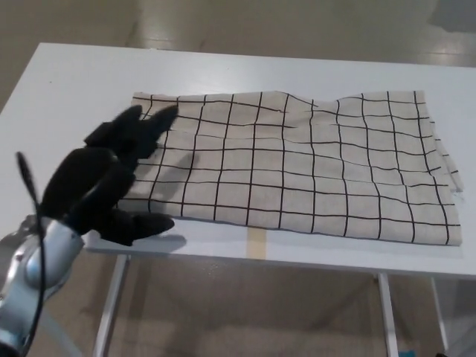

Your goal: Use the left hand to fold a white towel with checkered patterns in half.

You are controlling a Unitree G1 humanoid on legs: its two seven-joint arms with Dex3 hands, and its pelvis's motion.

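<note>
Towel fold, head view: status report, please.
Left hand open, fingers spread over the towel's left edge. Right hand not in view. Towel lying spread out on the white table, not yet folded. Nothing in the way.

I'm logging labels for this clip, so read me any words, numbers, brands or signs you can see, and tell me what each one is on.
None can be read.
The towel shows only a black grid pattern, no lettering.
The table is plain white; the tan strip at its front edge is blank.
The left hand is plain black, unmarked.
</note>
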